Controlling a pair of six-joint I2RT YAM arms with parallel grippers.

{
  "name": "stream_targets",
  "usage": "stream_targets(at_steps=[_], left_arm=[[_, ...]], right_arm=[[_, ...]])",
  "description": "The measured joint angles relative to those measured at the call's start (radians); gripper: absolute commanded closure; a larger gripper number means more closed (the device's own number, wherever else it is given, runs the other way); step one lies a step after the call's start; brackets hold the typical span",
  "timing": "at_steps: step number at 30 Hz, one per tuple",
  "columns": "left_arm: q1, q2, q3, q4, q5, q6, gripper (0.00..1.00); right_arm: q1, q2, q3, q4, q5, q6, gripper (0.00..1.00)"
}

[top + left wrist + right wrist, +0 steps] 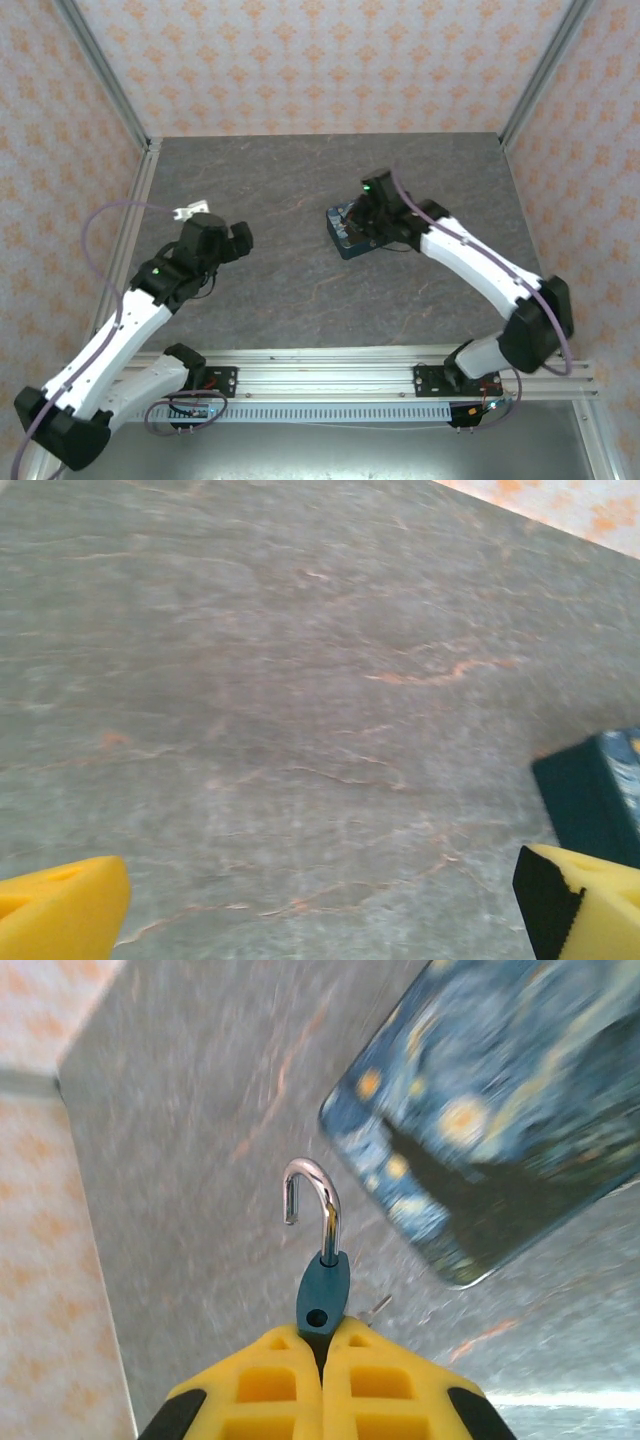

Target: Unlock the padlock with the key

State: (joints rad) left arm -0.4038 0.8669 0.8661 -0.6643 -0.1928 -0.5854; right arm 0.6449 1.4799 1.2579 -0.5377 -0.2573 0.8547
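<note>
Left gripper [236, 240] wide, empty, over the table's [300, 300] left side. Right gripper [322, 1345] pinched on padlock [322, 1300], mid-table beside tin [500, 1130]. Shackle [315, 1175] has one leg free, so unlock looks done. Next: verify, set down gently.

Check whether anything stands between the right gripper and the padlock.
Nothing does: the right gripper is shut on the padlock, whose open shackle sticks out ahead; the tin lies beyond.
</note>
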Motion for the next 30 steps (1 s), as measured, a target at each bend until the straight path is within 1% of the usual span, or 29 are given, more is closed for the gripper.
stream_targets(at_steps=[3, 8, 12, 14, 15, 16, 17, 18, 20, 21, 22, 24, 30], left_arm=[[0.044, -0.044, -0.027, -0.05, 0.012, -0.006, 0.0], [0.053, -0.061, -0.083, -0.097, 0.077, -0.044, 0.0], [0.053, -0.097, -0.133, -0.111, 0.124, -0.084, 0.0], [0.053, -0.123, -0.156, -0.111, 0.138, -0.1, 0.0], [0.053, -0.137, -0.168, -0.114, 0.145, -0.108, 0.0], [0.053, -0.149, -0.177, -0.116, 0.15, -0.117, 0.0], [0.053, -0.162, -0.188, -0.116, 0.156, -0.124, 0.0], [0.053, -0.174, -0.198, -0.117, 0.16, -0.13, 0.0], [0.053, -0.195, -0.216, -0.117, 0.164, -0.14, 0.0], [0.053, -0.203, -0.224, -0.117, 0.166, -0.145, 0.0], [0.053, -0.208, -0.231, -0.117, 0.167, -0.148, 0.0], [0.053, -0.213, -0.241, -0.117, 0.167, -0.151, 0.0], [0.053, -0.203, -0.242, -0.109, 0.167, -0.142, 0.0]], right_arm=[[0.082, 0.166, 0.079, 0.008, -0.063, -0.018, 1.0], [0.187, 0.443, 0.238, 0.019, -0.17, -0.042, 1.0], [0.222, 0.616, 0.365, 0.02, -0.235, -0.065, 1.0], [0.223, 0.675, 0.419, 0.011, -0.251, -0.079, 1.0], [0.222, 0.697, 0.443, 0.003, -0.257, -0.087, 0.98], [0.222, 0.715, 0.463, -0.005, -0.262, -0.095, 0.95], [0.22, 0.729, 0.482, -0.014, -0.265, -0.103, 0.89], [0.22, 0.737, 0.496, -0.024, -0.267, -0.109, 0.8], [0.218, 0.742, 0.514, -0.045, -0.267, -0.128, 0.65], [0.218, 0.742, 0.526, -0.06, -0.267, -0.135, 0.59], [0.218, 0.742, 0.536, -0.07, -0.266, -0.143, 0.55], [0.218, 0.742, 0.56, -0.095, -0.262, -0.156, 0.49], [0.211, 0.725, 0.576, -0.162, -0.214, -0.188, 0.41]])
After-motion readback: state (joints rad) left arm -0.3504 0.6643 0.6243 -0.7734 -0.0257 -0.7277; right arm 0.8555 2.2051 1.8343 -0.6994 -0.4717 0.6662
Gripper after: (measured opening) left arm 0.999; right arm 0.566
